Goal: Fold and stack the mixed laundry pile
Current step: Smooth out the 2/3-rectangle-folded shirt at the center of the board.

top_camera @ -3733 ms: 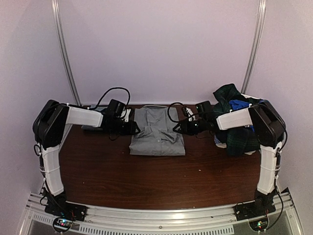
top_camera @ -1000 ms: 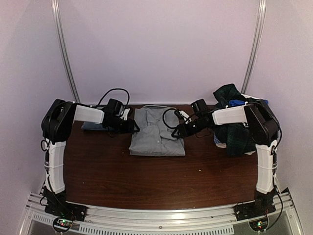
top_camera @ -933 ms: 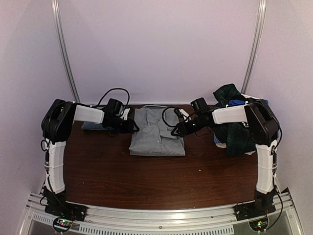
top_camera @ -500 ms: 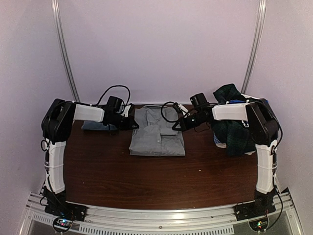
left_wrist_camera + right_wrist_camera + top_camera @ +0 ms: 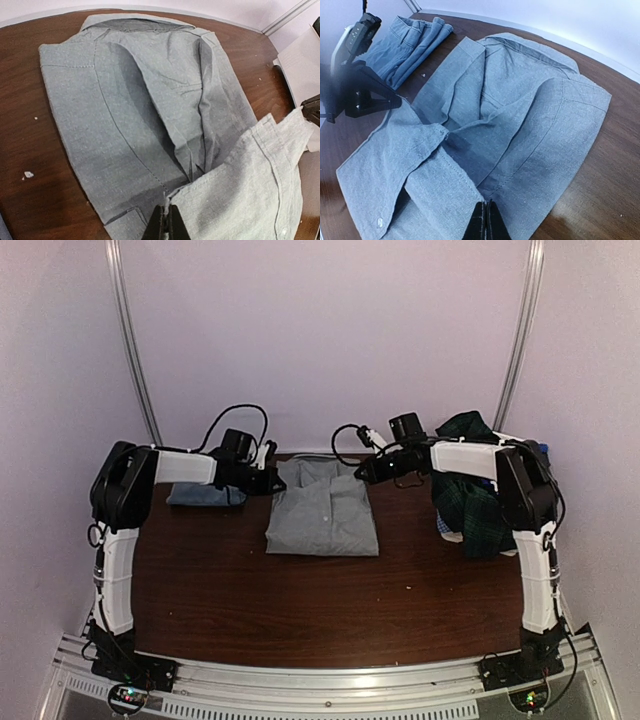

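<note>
At the far left of the desk (image 5: 300, 610) lies a small flat stack of folded blue-grey garments (image 5: 200, 494), close to the back edge. Just to its right the left hand (image 5: 272, 478) reaches in from the left, its fingers pressed together and pinching an edge of the grey shirt (image 5: 325, 515). In the left wrist view the pinched cloth rises from the fingertips as a lifted flap that runs off toward the other arm, above the rest of the shirt. The shirt itself lies in the middle of the desk, its collar toward the back wall and its sides folded in. At its far right corner the right hand (image 5: 366, 471) is likewise closed tight on the shirt's cloth; the right wrist view shows the fabric gathered at the shut fingertips. The mixed laundry pile (image 5: 478, 505) sits at the right end of the desk, a rumpled heap of dark plaid partly behind the right arm, apart from the shirt
</note>
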Tool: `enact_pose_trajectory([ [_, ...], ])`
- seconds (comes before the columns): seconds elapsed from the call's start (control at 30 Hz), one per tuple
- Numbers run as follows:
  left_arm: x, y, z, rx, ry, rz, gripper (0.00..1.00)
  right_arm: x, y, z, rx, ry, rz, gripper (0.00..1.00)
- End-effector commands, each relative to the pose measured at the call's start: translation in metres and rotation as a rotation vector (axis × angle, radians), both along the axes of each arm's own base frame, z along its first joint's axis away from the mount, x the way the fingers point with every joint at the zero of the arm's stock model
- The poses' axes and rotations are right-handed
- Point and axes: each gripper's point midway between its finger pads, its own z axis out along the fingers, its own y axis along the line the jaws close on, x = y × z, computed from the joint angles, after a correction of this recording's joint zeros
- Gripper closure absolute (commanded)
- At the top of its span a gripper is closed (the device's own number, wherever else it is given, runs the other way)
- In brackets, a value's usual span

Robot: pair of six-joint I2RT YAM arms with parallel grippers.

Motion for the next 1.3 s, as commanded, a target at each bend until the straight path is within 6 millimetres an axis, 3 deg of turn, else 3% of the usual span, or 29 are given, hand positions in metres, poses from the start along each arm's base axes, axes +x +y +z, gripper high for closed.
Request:
enact_pose_trajectory([
  [0.0, 0.023, -0.004, -0.008, 0.018, -0.078, 0.003, 1.0, 0.024, -0.007, -0.031, -0.062, -0.002, -0.053, 1.0],
  [0.3, 0.035, 0.007, -0.042, 0.103, -0.082, 0.051, 1.0, 0.042, -0.014, -0.084, -0.138, 0.017, -0.107, 1.0],
  [0.47, 0.042, 0.008, -0.046, 0.138, -0.072, 0.052, 1.0, 0.048, -0.021, -0.081, -0.165, -0.003, -0.152, 1.0],
  [0.5, 0.044, 0.008, -0.041, 0.143, -0.08, 0.047, 0.97, 0.049, -0.022, -0.074, -0.162, -0.012, -0.157, 0.9],
  [0.57, 0.046, 0.008, -0.017, 0.148, -0.104, 0.038, 0.8, 0.048, -0.022, -0.048, -0.143, -0.032, -0.16, 0.6],
  [0.67, 0.039, 0.01, 0.039, 0.111, -0.189, 0.037, 0.47, 0.038, -0.021, 0.008, -0.078, -0.076, -0.156, 0.42],
  [0.73, 0.028, 0.013, 0.075, 0.075, -0.243, 0.042, 0.35, 0.024, -0.019, 0.046, -0.012, -0.105, -0.139, 0.34],
  [0.83, -0.001, 0.016, 0.101, 0.01, -0.24, 0.023, 0.3, -0.007, -0.014, 0.088, 0.107, -0.089, -0.092, 0.31],
  [0.87, -0.014, 0.014, 0.103, -0.024, -0.224, 0.002, 0.3, -0.019, -0.01, 0.092, 0.143, -0.059, -0.065, 0.31],
  [1.1, -0.111, -0.002, 0.087, -0.202, -0.104, -0.17, 0.2, -0.113, 0.035, 0.072, 0.31, 0.148, 0.106, 0.29],
  [1.17, -0.137, -0.017, 0.09, -0.249, -0.081, -0.247, 0.08, -0.131, 0.044, 0.071, 0.375, 0.181, 0.137, 0.29],
  [1.27, -0.168, -0.039, 0.09, -0.259, -0.047, -0.337, 0.03, -0.15, 0.051, 0.059, 0.436, 0.268, 0.145, 0.29],
])
